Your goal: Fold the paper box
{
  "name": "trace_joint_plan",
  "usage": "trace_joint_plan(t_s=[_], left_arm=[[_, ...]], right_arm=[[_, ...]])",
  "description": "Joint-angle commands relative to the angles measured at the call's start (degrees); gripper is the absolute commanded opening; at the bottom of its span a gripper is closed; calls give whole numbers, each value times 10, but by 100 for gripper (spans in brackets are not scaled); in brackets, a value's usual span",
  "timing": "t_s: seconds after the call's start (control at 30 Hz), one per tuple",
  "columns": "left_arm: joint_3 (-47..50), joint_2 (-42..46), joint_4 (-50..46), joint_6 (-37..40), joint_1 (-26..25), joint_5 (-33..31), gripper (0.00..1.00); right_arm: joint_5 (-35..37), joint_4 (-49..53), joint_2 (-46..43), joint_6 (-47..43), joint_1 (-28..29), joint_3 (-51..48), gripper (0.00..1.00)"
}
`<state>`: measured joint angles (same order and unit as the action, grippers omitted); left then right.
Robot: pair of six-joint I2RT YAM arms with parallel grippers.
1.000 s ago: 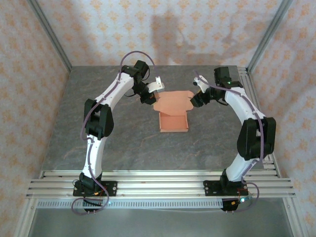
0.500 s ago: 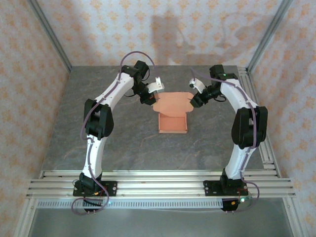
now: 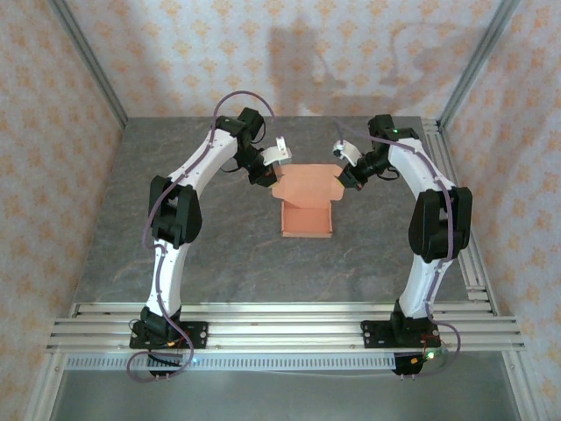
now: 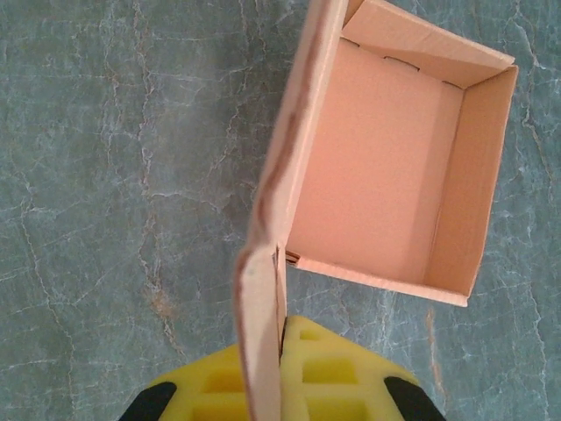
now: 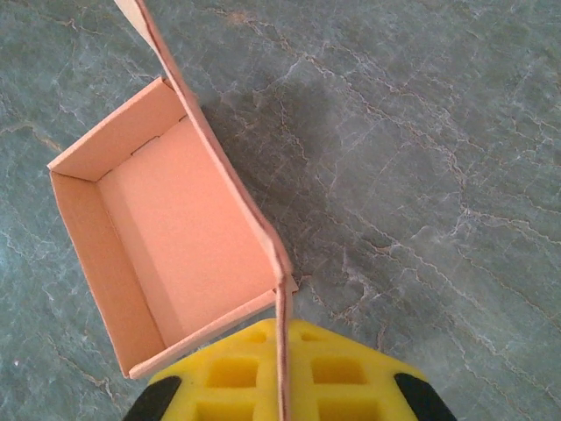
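Salmon-orange paper box (image 3: pixel 307 215) is sitting on the grey tabletop (image 3: pixel 189 257) toward its far edge, midway between the side edges, with its tray opening upward and its lid flap (image 3: pixel 307 182) rising from the tray's far wall. The left gripper (image 3: pixel 273 180) is pinching the flap's left end tight between its yellow pads (image 4: pixel 333 377). The right gripper (image 3: pixel 344 178) is clamping the flap's right end likewise.

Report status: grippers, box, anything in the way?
Left gripper shut on paper box lid's side flap. Right gripper shut on opposite flap. Tray open, lid raised at far edge. Nothing blocking the fold.
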<state>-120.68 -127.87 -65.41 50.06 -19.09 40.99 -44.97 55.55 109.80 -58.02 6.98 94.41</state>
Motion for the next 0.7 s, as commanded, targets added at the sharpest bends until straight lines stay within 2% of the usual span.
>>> trace_joint_plan(t_s=[0.0,0.1,0.27,0.47,0.67], left_arm=[[-9,27,-17,6,3,12,0],[-1,34,4,-16,3,14,0],[2,40,64,-94,1,7,0],[8,46,91,-165,-12,-21,0],[-9,38,100,-251,-20,-55,0]], right_arm=[[3,0,-9,8,6,1,0],[28,-53,-32,47,14,-31,0],[94,-163,-72,161,40,-88,0],[180,-232,-125,219,73,-147,0],[233,-266,-149,282,74,-157,0]])
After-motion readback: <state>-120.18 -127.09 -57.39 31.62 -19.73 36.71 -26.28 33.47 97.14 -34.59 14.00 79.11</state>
